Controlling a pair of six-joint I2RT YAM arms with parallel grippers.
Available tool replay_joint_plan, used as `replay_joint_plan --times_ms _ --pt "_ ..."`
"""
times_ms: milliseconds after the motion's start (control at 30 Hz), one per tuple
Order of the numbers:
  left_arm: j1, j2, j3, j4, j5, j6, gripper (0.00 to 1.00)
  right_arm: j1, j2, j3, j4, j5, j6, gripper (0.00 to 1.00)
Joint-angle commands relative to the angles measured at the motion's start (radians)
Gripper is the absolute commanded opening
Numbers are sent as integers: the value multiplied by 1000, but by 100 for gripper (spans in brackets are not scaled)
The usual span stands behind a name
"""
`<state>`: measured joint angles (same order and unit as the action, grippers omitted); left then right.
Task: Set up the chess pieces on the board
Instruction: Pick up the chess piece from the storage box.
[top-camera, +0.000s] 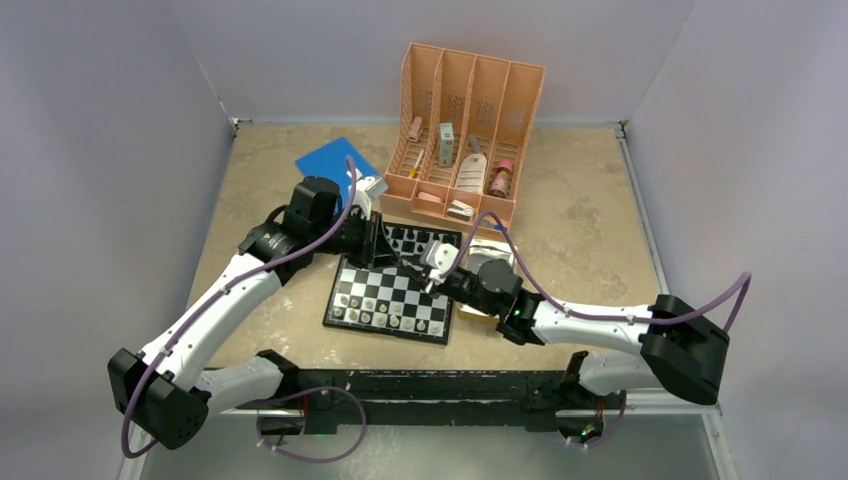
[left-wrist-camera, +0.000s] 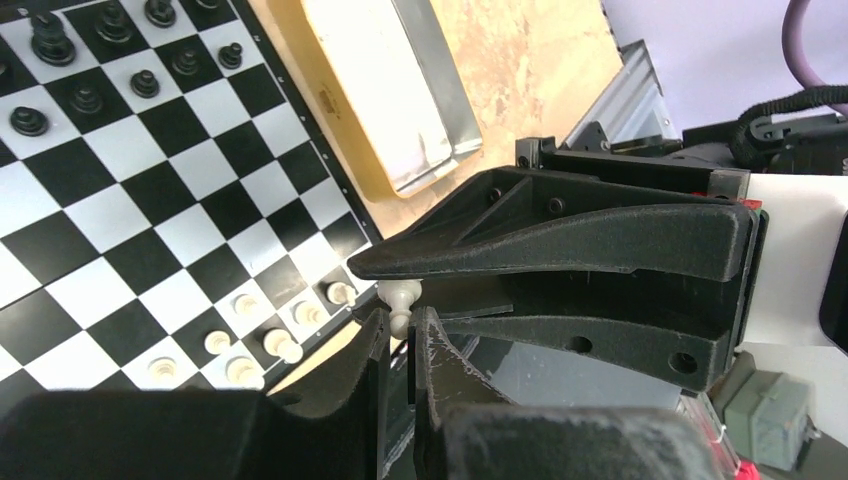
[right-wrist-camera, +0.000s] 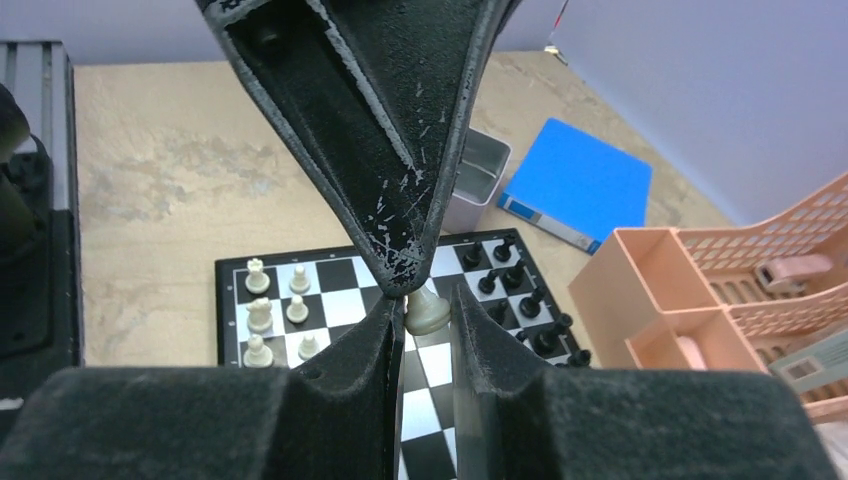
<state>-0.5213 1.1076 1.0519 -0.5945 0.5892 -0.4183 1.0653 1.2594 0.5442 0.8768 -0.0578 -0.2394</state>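
Observation:
The board (top-camera: 352, 283) lies in the middle of the table. White chess pieces (right-wrist-camera: 260, 315) stand along its near rows, black ones (right-wrist-camera: 515, 275) along the far rows. Both grippers meet above the board's right half. My left gripper (left-wrist-camera: 400, 325) is shut on the head of a white pawn (left-wrist-camera: 402, 298). My right gripper (right-wrist-camera: 427, 310) comes from the opposite side, its fingers closed round the same pawn's base (right-wrist-camera: 427, 314). In the left wrist view the right gripper's fingers (left-wrist-camera: 560, 240) fill the space just beyond the pawn. In the top view the two grippers (top-camera: 428, 270) hide the pawn.
A peach organizer (top-camera: 470, 130) with bottles stands behind the board. A blue book (top-camera: 330, 160) lies at the back left. A shiny metal tray (left-wrist-camera: 400, 90) sits off the board's right side, and another metal tray (right-wrist-camera: 475, 180) stands near the book.

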Motion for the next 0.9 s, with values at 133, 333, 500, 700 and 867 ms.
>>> replay_joint_plan --times_ms 133,333,500,700,867 --pt "8 -12 10 174 -145 25 0 25 44 26 104 -53 202 3" --pt "8 29 38 95 -163 71 0 26 0 14 96 8 231 30" --pt "9 67 74 18 -159 84 0 25 -138 18 -81 26 211 66" --pt "-35 118 111 -56 -203 72 0 25 -328 81 -339 162 226 99" --pt "-117 201 145 -114 -282 54 0 25 -476 147 -555 327 415 99"
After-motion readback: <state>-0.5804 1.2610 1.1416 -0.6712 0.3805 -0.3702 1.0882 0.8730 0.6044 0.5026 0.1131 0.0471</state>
